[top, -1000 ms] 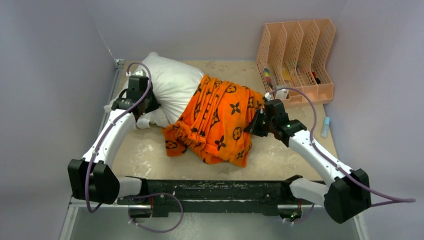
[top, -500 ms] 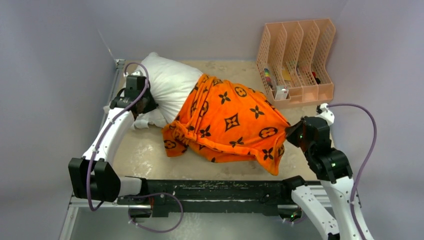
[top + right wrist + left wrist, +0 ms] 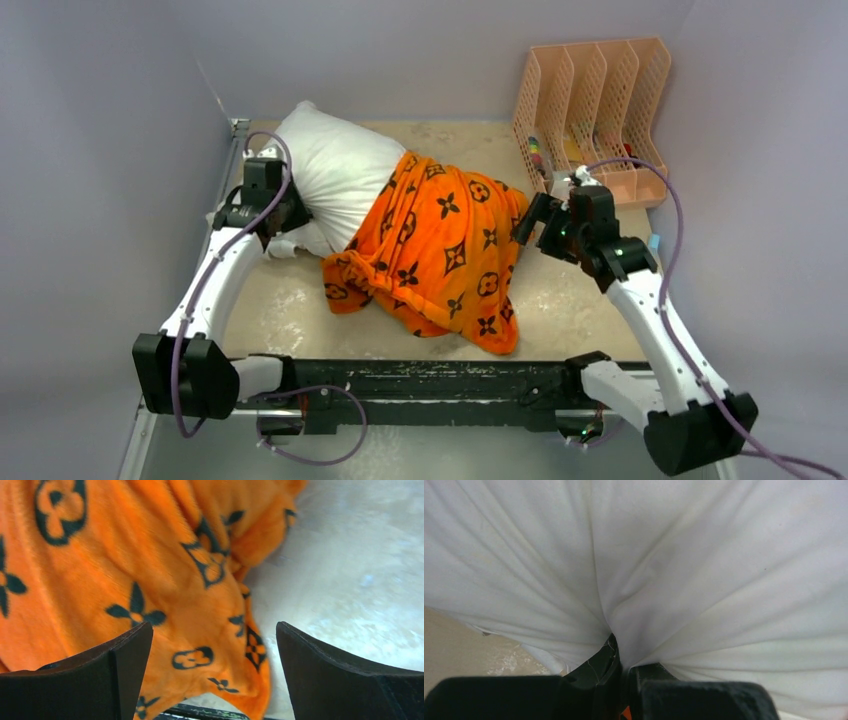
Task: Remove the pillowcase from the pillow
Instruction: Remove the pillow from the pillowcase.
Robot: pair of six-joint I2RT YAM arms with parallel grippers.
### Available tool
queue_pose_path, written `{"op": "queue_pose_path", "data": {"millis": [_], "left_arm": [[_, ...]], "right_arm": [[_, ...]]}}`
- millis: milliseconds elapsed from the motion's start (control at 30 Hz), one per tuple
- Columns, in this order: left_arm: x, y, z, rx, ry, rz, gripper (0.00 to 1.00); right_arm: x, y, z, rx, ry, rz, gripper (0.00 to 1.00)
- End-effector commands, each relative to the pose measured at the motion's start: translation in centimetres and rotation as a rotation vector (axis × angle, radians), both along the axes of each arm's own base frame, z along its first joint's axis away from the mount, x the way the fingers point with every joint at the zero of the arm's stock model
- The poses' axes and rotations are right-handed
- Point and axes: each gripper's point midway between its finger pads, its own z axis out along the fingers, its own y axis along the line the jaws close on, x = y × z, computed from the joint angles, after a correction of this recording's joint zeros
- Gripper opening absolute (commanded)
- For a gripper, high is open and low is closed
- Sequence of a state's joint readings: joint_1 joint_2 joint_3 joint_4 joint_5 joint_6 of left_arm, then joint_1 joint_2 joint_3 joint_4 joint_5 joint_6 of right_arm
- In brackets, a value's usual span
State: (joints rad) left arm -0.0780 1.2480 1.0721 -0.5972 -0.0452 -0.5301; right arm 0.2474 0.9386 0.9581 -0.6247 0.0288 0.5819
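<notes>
The white pillow [image 3: 335, 170] lies at the back left of the table, its right part still inside the orange pillowcase [image 3: 440, 250] with black motifs. My left gripper [image 3: 293, 215] is shut on a pinch of the pillow's white fabric [image 3: 674, 555], which puckers into the gripper [image 3: 623, 659]. My right gripper [image 3: 533, 222] hovers at the pillowcase's right edge, open and empty. In the right wrist view the pillowcase [image 3: 125, 570] lies slack below the gripper [image 3: 215, 645], and its fingers [image 3: 120, 670] stand wide apart.
A peach mesh file organizer [image 3: 595, 110] with small items stands at the back right. A small light-blue object [image 3: 652, 243] lies by the right wall. A black rail [image 3: 430, 385] runs along the near edge. Bare beige tabletop [image 3: 350, 580] lies to the pillowcase's right.
My right gripper dragged the pillowcase out to the near right, then opened, let it go and swung back up to its right edge. The cloth slumped back. The left gripper kept its hold.
</notes>
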Motion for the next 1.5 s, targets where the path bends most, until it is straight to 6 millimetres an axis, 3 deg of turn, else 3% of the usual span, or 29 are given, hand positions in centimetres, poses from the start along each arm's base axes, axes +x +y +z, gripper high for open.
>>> {"op": "queue_pose_path", "data": {"millis": [0,100,167,233,300,367,400,567,633,700,767,900,967,1033,1133,1333,1467], "left_arm": [[-0.2,0.3,1.2,-0.022,-0.051,-0.006,0.00],[-0.7,0.2,0.7,-0.023,-0.035,-0.011,0.00],[-0.8,0.2,0.5,-0.027,-0.035,-0.007,0.00],[-0.8,0.2,0.5,-0.026,-0.034,-0.007,0.00],[-0.9,0.3,0.4,-0.024,-0.029,-0.006,0.00],[-0.9,0.5,0.4,-0.014,-0.029,0.000,0.00],[-0.8,0.6,0.4,-0.009,-0.028,0.006,0.00],[-0.9,2.3,-0.5,0.056,0.007,0.072,0.00],[-0.8,2.6,-1.1,0.062,0.026,0.088,0.00],[-0.6,2.7,-1.4,0.058,0.034,0.096,0.00],[-0.4,2.6,-1.4,0.048,0.028,0.104,0.00],[-0.3,1.9,-1.3,0.016,0.016,0.079,0.00],[-0.3,1.1,-1.0,-0.011,0.004,0.041,0.00],[-0.4,0.7,-0.8,-0.028,-0.006,0.020,0.00],[-0.6,0.1,-0.8,-0.052,-0.002,-0.005,0.00],[-0.8,-0.4,-0.8,-0.075,0.000,-0.018,0.00],[-0.8,-0.7,-0.5,-0.092,-0.011,-0.027,0.00]], "right_arm": [[4.5,4.6,3.4,0.167,-0.136,0.151,0.95],[7.6,5.3,1.6,0.187,-0.138,0.127,0.95],[9.0,4.9,-0.7,0.166,-0.061,0.099,0.87],[9.7,4.2,-2.7,0.137,-0.013,0.070,0.68],[9.9,3.1,-3.5,0.104,-0.029,0.030,0.42],[9.3,0.9,-3.7,0.054,-0.039,-0.037,0.11],[8.8,-0.6,-3.5,0.031,-0.039,-0.077,0.00],[4.7,-12.8,0.1,-0.103,-0.079,-0.370,0.00],[2.3,-15.5,1.9,-0.110,-0.094,-0.445,0.00],[0.5,-16.1,2.6,-0.102,-0.091,-0.492,0.00],[-0.1,-14.9,2.6,-0.030,-0.099,-0.490,0.00],[2.0,-8.9,4.4,0.184,-0.223,-0.187,0.03],[2.0,-6.0,5.4,0.291,-0.232,-0.029,0.30],[1.7,-5.3,5.7,0.284,-0.207,0.004,0.51],[1.5,-3.4,5.7,0.286,-0.180,0.060,0.70],[1.3,7.1,1.7,0.406,-0.051,0.292,0.82],[2.2,11.9,-0.4,0.429,-0.014,0.324,0.83]]}}
